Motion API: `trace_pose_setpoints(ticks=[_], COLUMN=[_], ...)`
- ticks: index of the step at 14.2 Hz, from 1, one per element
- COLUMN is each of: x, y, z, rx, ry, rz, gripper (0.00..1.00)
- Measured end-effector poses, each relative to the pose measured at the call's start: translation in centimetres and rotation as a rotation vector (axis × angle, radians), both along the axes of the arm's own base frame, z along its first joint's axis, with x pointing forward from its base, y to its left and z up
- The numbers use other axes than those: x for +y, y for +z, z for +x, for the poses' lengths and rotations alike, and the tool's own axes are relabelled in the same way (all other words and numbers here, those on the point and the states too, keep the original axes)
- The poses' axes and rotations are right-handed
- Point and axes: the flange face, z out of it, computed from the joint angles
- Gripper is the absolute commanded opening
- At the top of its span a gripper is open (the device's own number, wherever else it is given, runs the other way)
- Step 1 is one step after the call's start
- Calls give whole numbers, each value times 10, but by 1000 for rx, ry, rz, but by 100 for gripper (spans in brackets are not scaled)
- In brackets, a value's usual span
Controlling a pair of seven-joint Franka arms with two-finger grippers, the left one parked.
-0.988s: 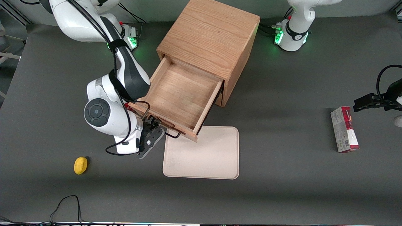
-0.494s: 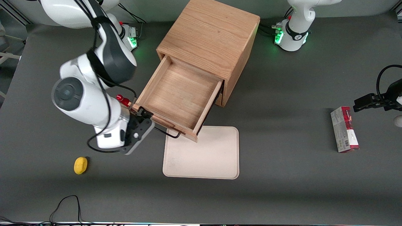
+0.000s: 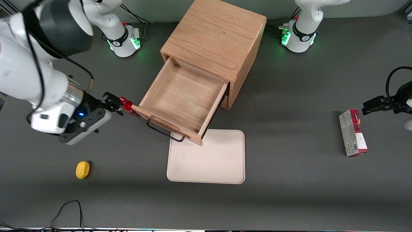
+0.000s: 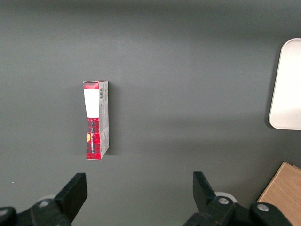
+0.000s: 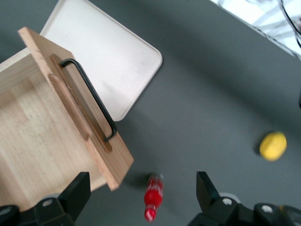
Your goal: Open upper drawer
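The upper drawer (image 3: 185,96) stands pulled well out of the wooden cabinet (image 3: 214,35), with its plain wooden inside empty. Its thin dark bar handle (image 3: 164,130) is free. My right gripper (image 3: 112,103) is open and empty. It hovers above the table beside the drawer's front corner, toward the working arm's end, apart from the handle. In the right wrist view the gripper (image 5: 141,193) has the drawer (image 5: 33,136) and handle (image 5: 91,96) below it. The lower drawer is hidden under the upper one.
A small red bottle (image 3: 128,106) lies beside the drawer's front corner, under my gripper; it also shows in the right wrist view (image 5: 153,200). A beige tray (image 3: 207,158) lies in front of the drawer. A yellow object (image 3: 82,169) lies nearer the camera. A red-and-white box (image 3: 352,132) lies toward the parked arm's end.
My gripper has drawn away from the drawer's handle, rising and moving toward the working arm's end of the table. The drawer has stayed pulled out.
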Motion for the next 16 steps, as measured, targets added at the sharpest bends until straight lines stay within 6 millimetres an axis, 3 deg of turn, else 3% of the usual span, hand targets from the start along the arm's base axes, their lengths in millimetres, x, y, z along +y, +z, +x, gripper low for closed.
trace_pose_setpoints(ticks=[4,7,9,12,16], x=[-60,-131,-171,-200,-213], y=[12,12,13,13,-6], z=[-5,-10,-25,-46,-55], rx=[34,29,28,-3,9], ry=[-260,-393,-442,-484,-505], rz=[-21,5,2,-3,-34], gripper=[100,100,100,100,100])
